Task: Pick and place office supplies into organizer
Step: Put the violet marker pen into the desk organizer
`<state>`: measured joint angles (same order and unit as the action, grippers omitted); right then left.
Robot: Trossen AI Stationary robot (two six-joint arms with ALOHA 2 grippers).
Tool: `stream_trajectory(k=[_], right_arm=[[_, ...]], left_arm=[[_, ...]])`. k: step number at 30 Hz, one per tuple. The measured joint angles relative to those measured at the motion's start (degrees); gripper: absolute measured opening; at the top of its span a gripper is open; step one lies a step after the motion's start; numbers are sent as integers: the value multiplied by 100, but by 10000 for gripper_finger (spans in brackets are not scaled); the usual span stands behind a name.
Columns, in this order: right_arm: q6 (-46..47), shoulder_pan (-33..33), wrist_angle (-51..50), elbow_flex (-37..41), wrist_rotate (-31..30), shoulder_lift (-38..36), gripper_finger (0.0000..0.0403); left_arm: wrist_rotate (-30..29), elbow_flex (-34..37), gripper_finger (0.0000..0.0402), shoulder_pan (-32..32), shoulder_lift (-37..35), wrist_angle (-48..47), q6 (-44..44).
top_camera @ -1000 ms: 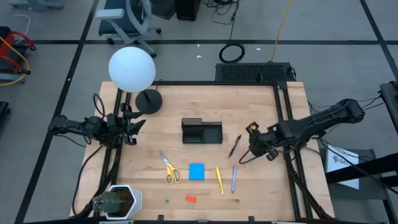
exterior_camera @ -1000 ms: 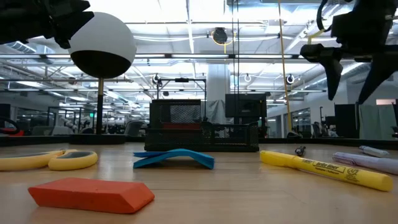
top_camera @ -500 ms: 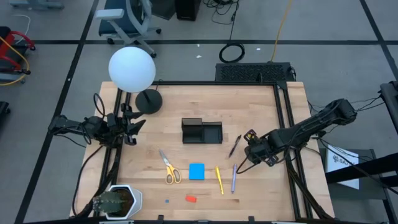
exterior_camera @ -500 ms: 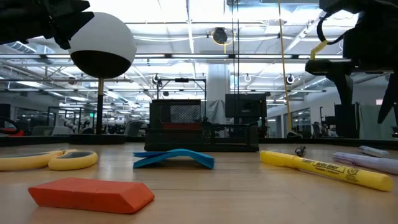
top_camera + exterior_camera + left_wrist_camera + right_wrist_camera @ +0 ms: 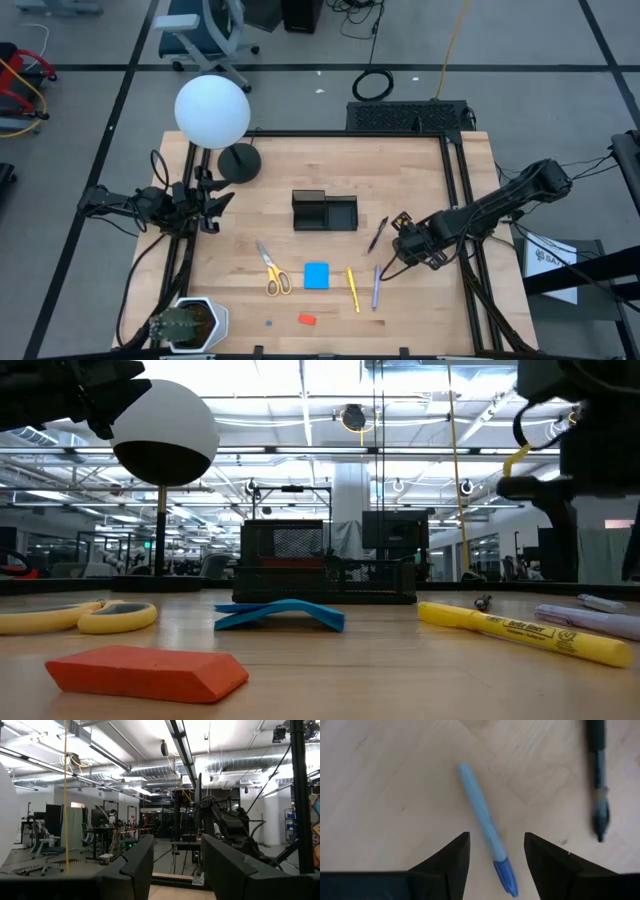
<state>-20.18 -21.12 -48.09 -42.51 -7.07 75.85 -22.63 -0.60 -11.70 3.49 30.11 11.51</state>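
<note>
organizer: black tray [image 5: 325, 211] sitting mid-table, compartments showing only dark; contents not discernible from above. In the low view it's standing behind the note pad, something reddish showing through its mesh, can't tell what.
planter: hexagonal pot [image 5: 190, 323] sitting at the table's near-left corner, holding a green plant.
right gripper: [image 5: 404, 243] hanging over the right side of the table with fingers spread, gripping nothing. Wrist view is showing the blue pen [image 5: 486, 850] lying on the wood between its two fingers [image 5: 447, 862]; dark pen [image 5: 597, 780] lying off to one side.
left gripper: [image 5: 213, 207] waiting at the table's left edge, fingers parted, nothing between them.
supplies: all lying loose on the wood in front of the organizer. Scissors [image 5: 271, 270], blue note pad [image 5: 317, 275], yellow highlighter [image 5: 352, 289], blue pen, left to right; red eraser [image 5: 307, 320] nearest the front edge; dark pen just right of the organizer.
writing: dark print running along the yellow barrel [image 5: 522, 633] in the low view, too small to read.
lamp: white globe [image 5: 212, 111] over a round black base [image 5: 239, 162], back-left corner.
</note>
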Motion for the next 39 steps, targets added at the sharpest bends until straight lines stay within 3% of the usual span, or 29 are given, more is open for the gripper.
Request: stream_trajectory(k=[12,27,39], right_arm=[[-151,0,1179,925,19,-32,177],[-170,11,1201,940,286,-26,30],[-104,13,1142,752,264,4,26]], left_arm=[[0,0,170,2,0,-5,0],[0,0,170,4,0,-7,-3],[0,0,170,4,0,-7,50]])
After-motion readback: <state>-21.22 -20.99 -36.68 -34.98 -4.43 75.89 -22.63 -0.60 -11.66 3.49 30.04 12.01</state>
